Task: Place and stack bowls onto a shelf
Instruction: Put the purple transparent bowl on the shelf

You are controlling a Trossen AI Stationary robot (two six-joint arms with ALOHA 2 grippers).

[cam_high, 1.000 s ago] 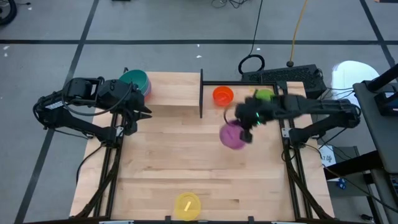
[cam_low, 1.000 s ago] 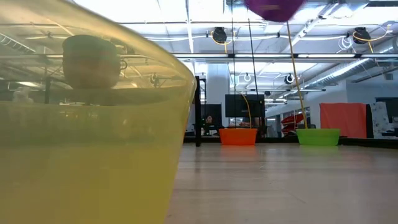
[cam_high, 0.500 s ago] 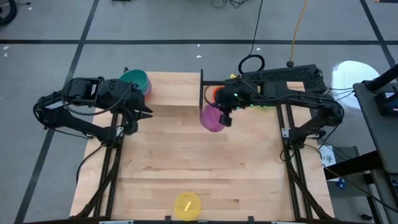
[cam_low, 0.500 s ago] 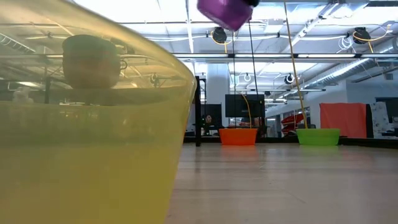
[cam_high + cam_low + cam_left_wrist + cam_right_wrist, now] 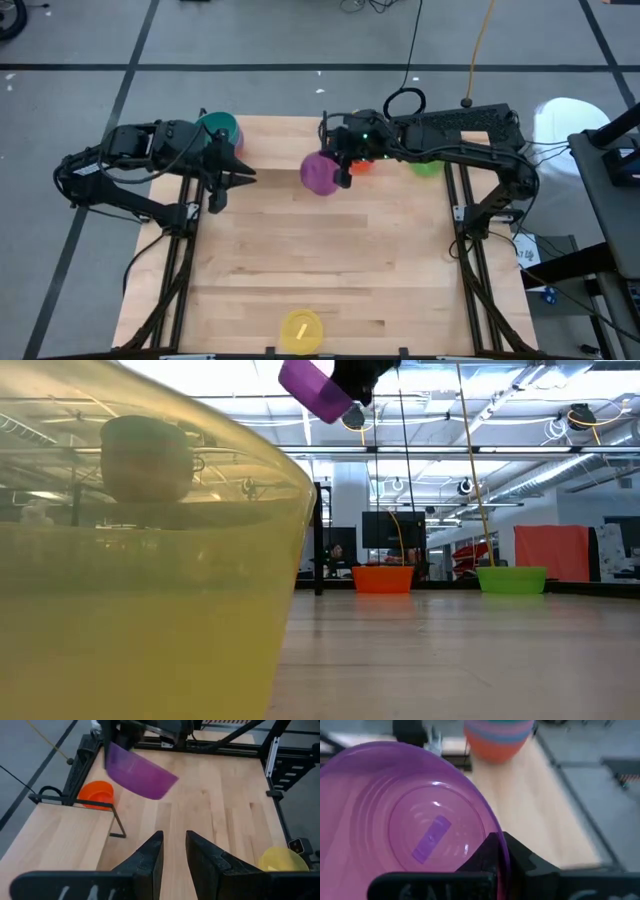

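Observation:
My right gripper [image 5: 343, 168] is shut on the purple bowl [image 5: 319, 173], which it carries high over the table beside the shelf's black upright [image 5: 323, 150]. The bowl [image 5: 314, 390] shows tilted at the top of the low view. The pale shelf board [image 5: 275, 148] lies at the table's far left. A stack of bowls with a teal one on top [image 5: 220, 128] stands at its left end. The orange bowl [image 5: 361, 164] and the green bowl [image 5: 427, 166] sit on the table right of the upright. The yellow bowl [image 5: 300, 330] rests at the near edge. My left gripper [image 5: 240, 174] hovers open near the shelf. My right gripper pinches the purple bowl's rim [image 5: 496, 836], with one finger [image 5: 485, 856] inside the bowl and the other outside its wall. The fingers come from the table's right side. The bowl is lifted clear and tilted, and its inside faces the wrist camera.
The yellow bowl [image 5: 140, 580] fills the left of the low view. A black keyboard [image 5: 455, 122] and cables lie beyond the table's far right corner. Bare tabletop [image 5: 320, 260] stretches across the middle and near part.
My right gripper has carried the purple bowl from the table's right-centre toward the left and far side, up to the shelf's upright. The bowl has tipped further along the way. My left gripper has edged slightly toward the right.

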